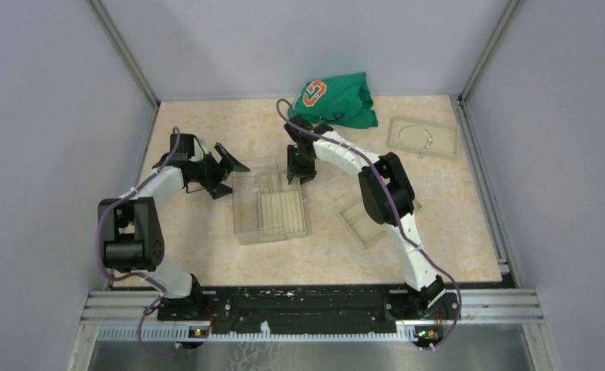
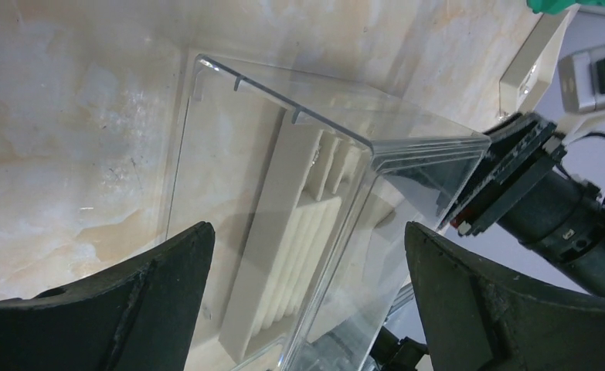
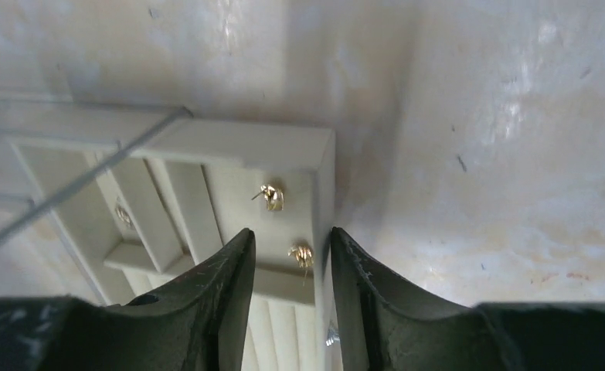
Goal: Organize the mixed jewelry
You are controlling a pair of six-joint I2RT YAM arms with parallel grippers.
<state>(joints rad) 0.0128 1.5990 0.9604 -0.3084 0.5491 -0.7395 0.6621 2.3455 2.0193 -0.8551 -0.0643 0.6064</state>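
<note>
Left gripper (image 1: 226, 166) wide open, nothing in it, just beside the left wall of the clear box (image 1: 253, 209). Right gripper (image 3: 291, 236) open only a narrow gap, over the far right corner of the ridged tray (image 3: 237, 143) inside that box. Gold-toned piece (image 3: 300, 253) sits in the gap, not visibly pinched; second piece (image 3: 271, 197) just beyond it. Wire hoop (image 1: 413, 136) lies in the flat tray (image 1: 446, 147) at the far right of the bench (image 1: 206, 124)
</note>
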